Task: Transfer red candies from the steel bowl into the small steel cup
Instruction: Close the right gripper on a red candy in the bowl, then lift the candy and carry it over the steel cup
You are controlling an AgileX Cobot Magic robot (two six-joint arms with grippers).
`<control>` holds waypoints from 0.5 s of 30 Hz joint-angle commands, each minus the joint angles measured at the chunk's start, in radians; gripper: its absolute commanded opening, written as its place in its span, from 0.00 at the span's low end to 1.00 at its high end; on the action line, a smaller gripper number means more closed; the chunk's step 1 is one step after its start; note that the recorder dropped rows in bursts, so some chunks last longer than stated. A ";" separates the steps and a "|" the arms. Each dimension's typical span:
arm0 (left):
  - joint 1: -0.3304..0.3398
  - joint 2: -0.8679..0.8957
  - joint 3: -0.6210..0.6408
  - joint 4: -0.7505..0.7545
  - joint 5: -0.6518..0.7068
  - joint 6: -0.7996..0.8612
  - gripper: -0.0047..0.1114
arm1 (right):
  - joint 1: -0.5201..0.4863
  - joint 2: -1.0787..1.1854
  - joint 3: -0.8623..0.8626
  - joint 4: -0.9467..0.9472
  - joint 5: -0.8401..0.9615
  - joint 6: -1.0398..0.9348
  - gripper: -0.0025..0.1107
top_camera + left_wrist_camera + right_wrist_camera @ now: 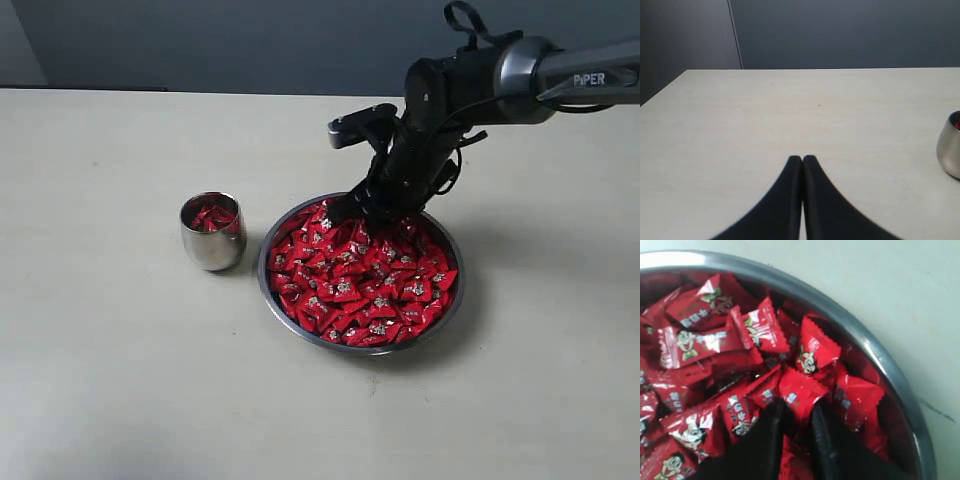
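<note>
**Right pincer down in the candy bowl, left pincer closed over bare bench**

The steel bowl [263, 272] sits on the pale bench [120, 380], right of centre in the exterior view. It is heaped nearly to the rim with red candies [365, 285]. The small steel cup [212, 248] stands upright just beside the bowl on its left. A narrow gap seems to separate them, and a few red candies lie inside the cup.

The right arm reaches in from the right. The right pincer [365, 210] is pushed into the candy pile at the bowl's far edge. In the right wrist view the right pincer [797, 407] is narrow. Its two dark fingers [771, 430] flank one red wrapper and appear to pinch it, close to the bowl's rim [875, 352]. More red candies [705, 340] lie packed all around.

The left pincer [802, 159] has its fingertips pressed together with nothing between them. It sits above bare bench, and the cup [950, 147] shows at the edge of the left wrist view.
</note>
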 commanded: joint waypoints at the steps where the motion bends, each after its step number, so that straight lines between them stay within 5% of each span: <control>1: 0.001 -0.004 0.004 0.001 -0.002 -0.003 0.04 | -0.001 -0.057 -0.007 -0.008 0.022 -0.003 0.01; 10: 0.001 -0.004 0.004 0.001 -0.002 -0.003 0.04 | -0.001 -0.130 -0.007 0.021 0.036 -0.005 0.01; 15: 0.001 -0.004 0.004 0.001 -0.002 -0.003 0.04 | -0.001 -0.142 -0.039 0.247 0.036 -0.272 0.01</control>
